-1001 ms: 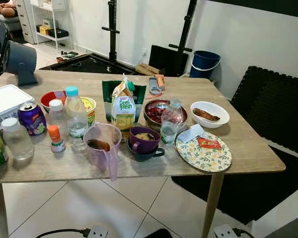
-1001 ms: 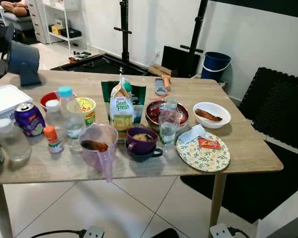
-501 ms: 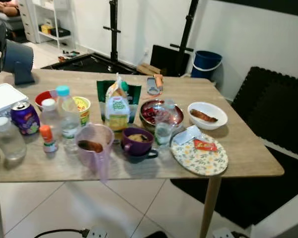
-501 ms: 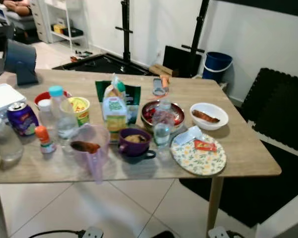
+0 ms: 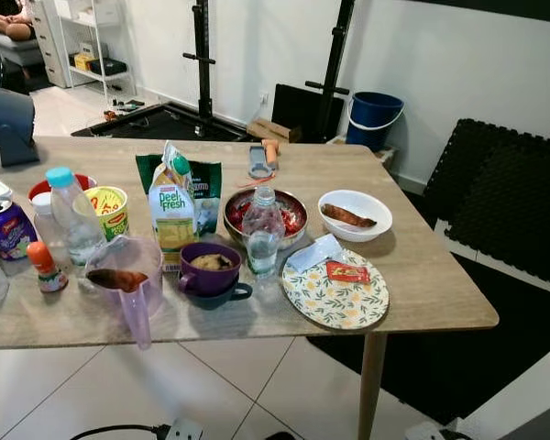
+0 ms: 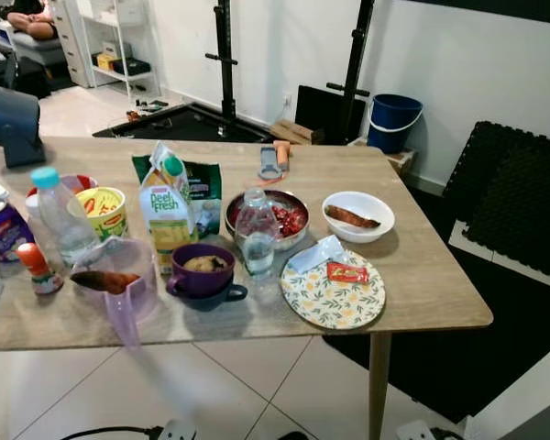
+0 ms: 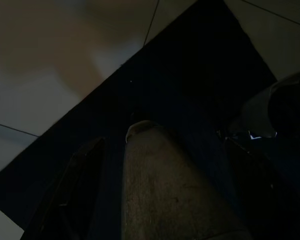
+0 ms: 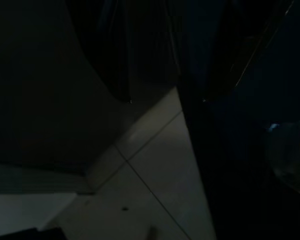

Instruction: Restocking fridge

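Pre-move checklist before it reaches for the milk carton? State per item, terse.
1. Milk carton upright on the table: ok.
2. Approach from the near edge: not ok. The purple jug and the purple cup stand in front of the carton.
3. Neighbours: not ok. The green bag is right behind it, and the yellow noodle cup and clear water bottle flank it.
4. End effectors ready: cannot tell. Both wrist views are too dark to show how the fingers stand.
5. Carton cap closed: cannot tell at this size.
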